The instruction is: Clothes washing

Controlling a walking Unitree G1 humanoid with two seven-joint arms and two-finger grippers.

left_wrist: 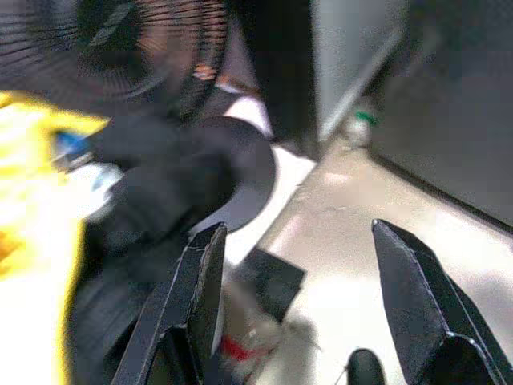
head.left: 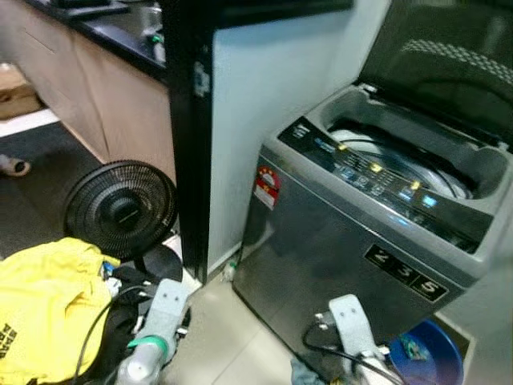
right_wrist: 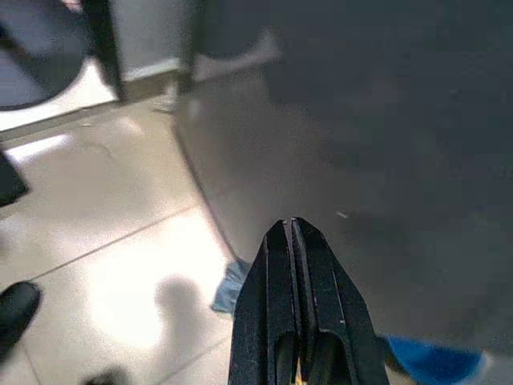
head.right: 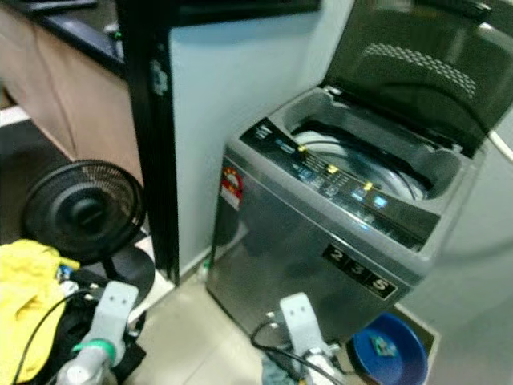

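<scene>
Laundry is seen heaped at the near left of the scene: a yellow garment (head.left: 44, 301) lies against dark clothes (head.left: 120, 321) on the floor. Just behind the heap a black fan (head.left: 120, 207) is stood on its round base, and a wooden counter with a dark top (head.left: 96, 80) runs along the far left. The left arm (head.left: 156, 333) is held low over the edge of the heap; in its wrist view the left gripper (left_wrist: 300, 301) is shown with its two black fingers (left_wrist: 200, 297) spread well apart above pale floor tiles (left_wrist: 353, 241), the dark clothes and the yellow garment lying beside it. A black post (head.left: 188, 136) is set against a white wall panel (head.left: 264, 104) in the middle. To the right a grey washing machine (head.left: 337, 241) is stood on the tiles, its lid (head.left: 449, 64) raised and its drum (head.left: 401, 156) exposed; a red sticker (head.left: 267, 186) is fixed at its front corner. The right arm (head.left: 353, 321) is held low before the machine's front, and the right gripper (right_wrist: 295, 241) is shown with its fingers pressed together, nothing between them. A blue basin (head.left: 425, 353) is set at the near right beside the machine.
</scene>
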